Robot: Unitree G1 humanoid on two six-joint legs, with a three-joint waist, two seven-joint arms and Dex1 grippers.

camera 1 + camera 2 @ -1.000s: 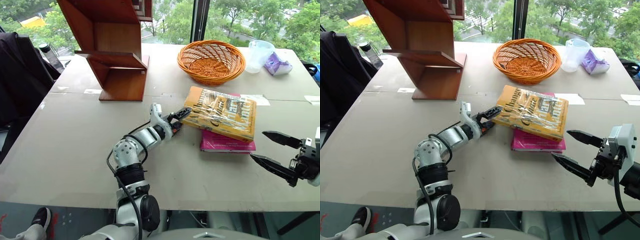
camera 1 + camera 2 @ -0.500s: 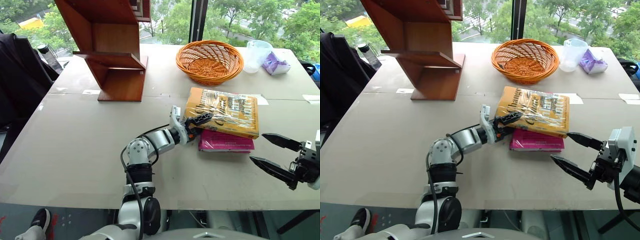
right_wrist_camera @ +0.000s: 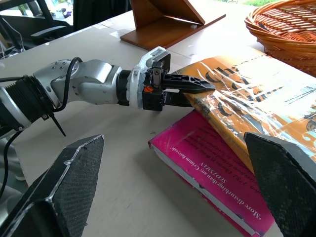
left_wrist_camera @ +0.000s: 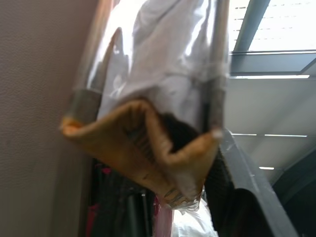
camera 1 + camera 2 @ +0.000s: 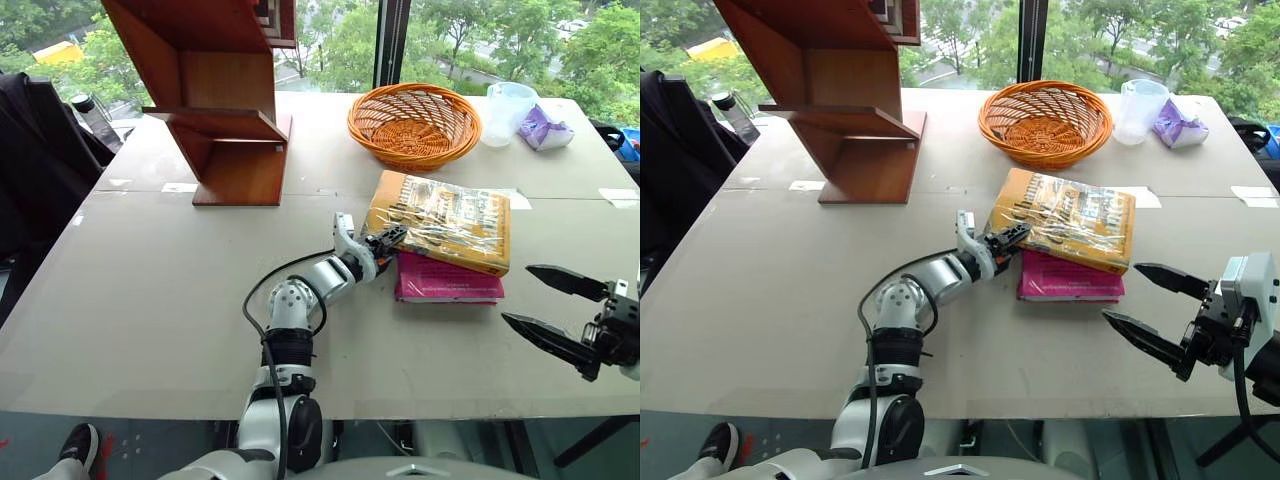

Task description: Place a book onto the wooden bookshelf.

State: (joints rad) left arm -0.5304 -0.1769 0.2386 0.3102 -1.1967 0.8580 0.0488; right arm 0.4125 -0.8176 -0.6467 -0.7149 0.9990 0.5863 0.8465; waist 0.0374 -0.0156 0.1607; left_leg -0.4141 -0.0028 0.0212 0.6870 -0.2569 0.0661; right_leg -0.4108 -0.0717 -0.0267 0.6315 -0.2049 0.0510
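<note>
The book (image 5: pixel 445 222), yellow-orange in glossy wrap, lies tilted on top of a pink book (image 5: pixel 450 283) at the table's middle right. My left gripper (image 5: pixel 388 240) reaches level to the book's near left corner and is shut on that corner (image 4: pixel 148 148), one finger over the cover and one beneath. In the right wrist view the left gripper (image 3: pixel 197 86) pinches the book (image 3: pixel 256 98) at its edge. My right gripper (image 5: pixel 516 293) hovers open to the right of the books, apart from them. The wooden bookshelf (image 5: pixel 225 100) stands at the table's far left.
An orange wicker basket (image 5: pixel 414 122) sits behind the books. A clear plastic jug (image 5: pixel 503 110) and a purple bag (image 5: pixel 545 128) are at the far right corner. A chair with a dark jacket (image 5: pixel 40 150) stands beside the table on the left.
My left gripper, open a second ago, has slid to the right onto the book's corner and shut on it. The right gripper has stayed in place.
</note>
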